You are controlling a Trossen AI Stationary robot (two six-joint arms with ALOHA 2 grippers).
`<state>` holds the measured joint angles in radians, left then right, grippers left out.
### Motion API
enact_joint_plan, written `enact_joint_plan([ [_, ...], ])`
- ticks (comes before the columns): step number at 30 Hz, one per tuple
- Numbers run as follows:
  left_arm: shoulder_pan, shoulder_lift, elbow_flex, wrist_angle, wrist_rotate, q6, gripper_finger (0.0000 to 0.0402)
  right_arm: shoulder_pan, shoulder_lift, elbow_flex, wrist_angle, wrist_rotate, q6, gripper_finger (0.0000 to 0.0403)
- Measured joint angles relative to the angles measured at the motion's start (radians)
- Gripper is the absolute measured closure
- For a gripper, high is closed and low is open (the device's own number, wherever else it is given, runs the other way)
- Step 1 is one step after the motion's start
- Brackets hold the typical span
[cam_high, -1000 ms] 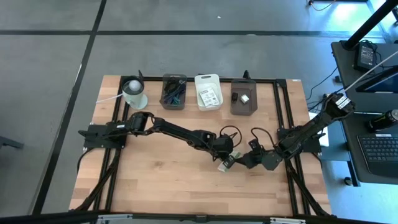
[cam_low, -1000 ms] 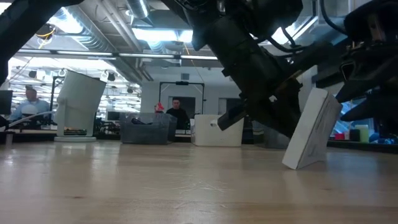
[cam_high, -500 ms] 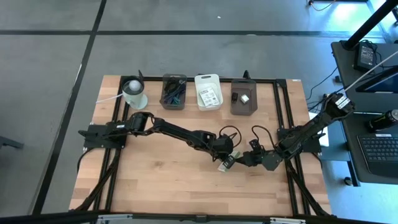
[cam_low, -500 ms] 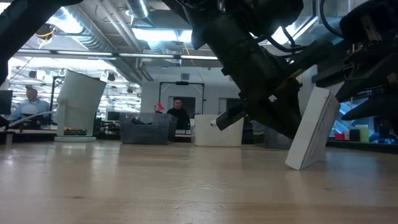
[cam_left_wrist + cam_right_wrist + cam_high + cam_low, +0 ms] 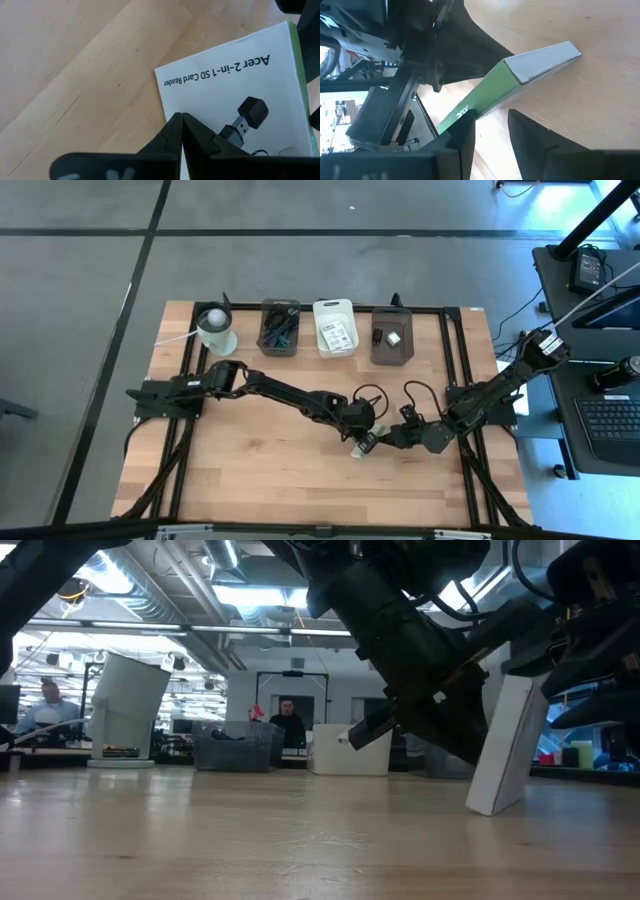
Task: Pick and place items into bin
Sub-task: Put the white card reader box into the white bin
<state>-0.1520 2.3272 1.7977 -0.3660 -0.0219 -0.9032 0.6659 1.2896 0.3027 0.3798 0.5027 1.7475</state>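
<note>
We see two dark arms made of long black tubes joined by rounded joints. Thin black cables loop out near the left gripper (image 5: 362, 442) and the right gripper (image 5: 381, 439). The fingers (image 5: 170, 135) are smooth, black and pointed like wedges. The right arm has a small white mark high up on it.

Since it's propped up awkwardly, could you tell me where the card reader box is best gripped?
Pinch the two broad faces across the thin green side, from the right. The card reader box leans on one end, and the right gripper is open astride that side.
</note>
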Motion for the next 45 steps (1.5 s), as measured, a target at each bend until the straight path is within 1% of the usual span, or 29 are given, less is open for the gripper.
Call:
enact_joint_plan([
  [4,0.0,0.0,0.0,0.0,0.0,0.006,0.0396,0.0,0.0,0.0,0.0,-0.008,-0.029,0.0282],
  [7,0.0,0.0,0.0,-0.002,0.0,0.025,0.0396,-0.008,-0.001,0.0,-0.011,-0.04,-0.047,0.0267],
  [10,0.001,0.0,0.0,-0.004,-0.001,0.027,0.0396,-0.014,-0.001,0.001,-0.028,-0.072,-0.05,0.0234],
  [15,0.003,0.0,0.0,-0.004,-0.001,0.027,0.0396,-0.03,-0.001,0.001,-0.031,-0.07,-0.05,0.0165],
  [18,0.003,0.0,0.0,-0.004,-0.002,0.036,0.0396,-0.046,-0.001,0.001,-0.029,-0.069,-0.048,0.0131],
  [20,0.003,0.0,0.0,-0.004,-0.002,0.05,0.0396,-0.049,-0.001,0.001,-0.021,-0.069,-0.047,0.0118],
  [23,0.003,0.0,0.0,-0.003,0.002,0.052,0.0396,-0.049,-0.001,0.001,-0.02,-0.068,-0.033,0.0116],
  [26,0.004,0.0,0.0,0.001,0.014,0.052,0.0396,-0.049,-0.001,0.001,-0.026,-0.055,0.003,0.0131],
  [29,0.005,0.0,0.0,0.004,0.015,0.027,0.0396,-0.049,-0.001,0.002,-0.026,-0.054,0.007,0.0166],
  [32,0.006,0.0,0.0,0.011,0.015,0.026,0.0396,-0.049,-0.001,0.002,-0.026,-0.055,0.005,0.0216],
  [36,0.01,-0.001,0.0,0.003,0.023,0.023,0.0396,-0.048,-0.002,0.002,-0.04,-0.07,0.008,0.0294],
  [39,0.015,-0.01,0.0,-0.009,0.031,0.024,0.0396,-0.048,-0.004,0.004,-0.042,-0.076,0.015,0.0339],
  [42,0.021,-0.024,-0.001,-0.025,0.033,0.035,0.0396,-0.048,-0.004,0.004,-0.044,-0.077,0.009,0.0355],
  [45,0.034,-0.05,0.0,-0.022,0.017,0.07,0.0396,-0.048,-0.003,0.005,-0.045,-0.079,-0.002,0.0349],
])
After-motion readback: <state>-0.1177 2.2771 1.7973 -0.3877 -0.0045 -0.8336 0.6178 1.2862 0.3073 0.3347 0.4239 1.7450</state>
